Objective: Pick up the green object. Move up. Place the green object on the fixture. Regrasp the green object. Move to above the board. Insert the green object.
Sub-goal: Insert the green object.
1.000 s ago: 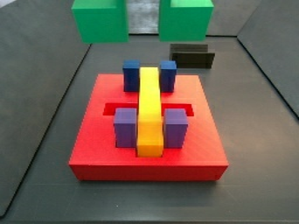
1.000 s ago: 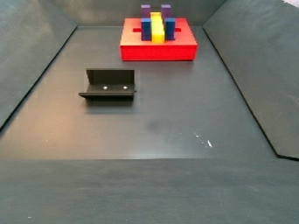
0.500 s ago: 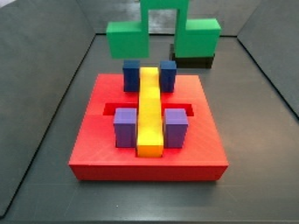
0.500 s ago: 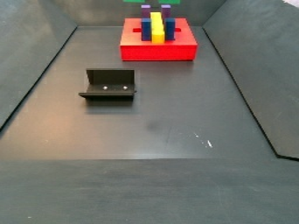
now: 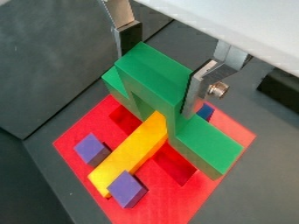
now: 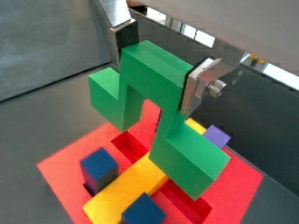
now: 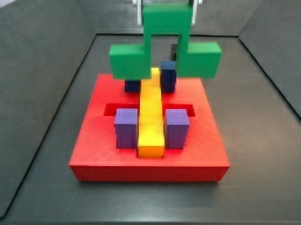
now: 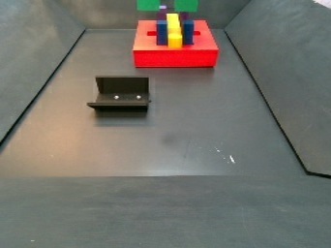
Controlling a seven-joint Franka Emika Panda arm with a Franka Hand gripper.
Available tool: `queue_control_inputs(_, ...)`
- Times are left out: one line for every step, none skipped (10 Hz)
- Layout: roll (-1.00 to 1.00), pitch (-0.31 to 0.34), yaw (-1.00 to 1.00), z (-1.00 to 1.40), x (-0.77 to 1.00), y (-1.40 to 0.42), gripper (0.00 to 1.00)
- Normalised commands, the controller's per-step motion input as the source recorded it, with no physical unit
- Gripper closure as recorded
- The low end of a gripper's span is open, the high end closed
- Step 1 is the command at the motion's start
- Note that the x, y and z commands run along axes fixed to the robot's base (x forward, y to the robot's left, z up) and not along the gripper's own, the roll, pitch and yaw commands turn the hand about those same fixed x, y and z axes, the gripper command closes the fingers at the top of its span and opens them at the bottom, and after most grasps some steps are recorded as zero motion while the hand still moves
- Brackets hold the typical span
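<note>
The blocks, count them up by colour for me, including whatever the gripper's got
Green: 1, the green object, clamped in the gripper above the board
Yellow: 1, the long bar
Blue: 2
Purple: 2
Total: 6
</note>
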Motion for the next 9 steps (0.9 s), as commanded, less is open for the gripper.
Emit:
queue_control_inputs(-0.14,-0.036,0.00,-0.63,0.06,-0.15,1.00)
queue_control_inputs(0.00,0.000,-0.06,-0.41,0.22,-0.07,1.00)
queue_control_inputs(0.00,0.000,-0.06,-0.44,0.00,0.00,1.00)
queue_control_inputs(-0.18,-0.017,0.00,0.16,-0.08,0.09,1.00)
queue_control_inputs(-0.27,-0.044,0.00,0.39,-0.02,0.09,1.00)
queue_control_inputs(-0.17,-0.064,0.00,0.12,-0.07,0.00,1.00)
queue_control_inputs(-0.05,-0.076,0.00,-0.11,-0.15,0.00,1.00)
queue_control_inputs(0.00,-0.089,0.00,-0.27,-0.18,0.00,1.00)
queue_control_inputs(-0.01,-0.086,0.00,-0.27,-0.29,0.00,1.00)
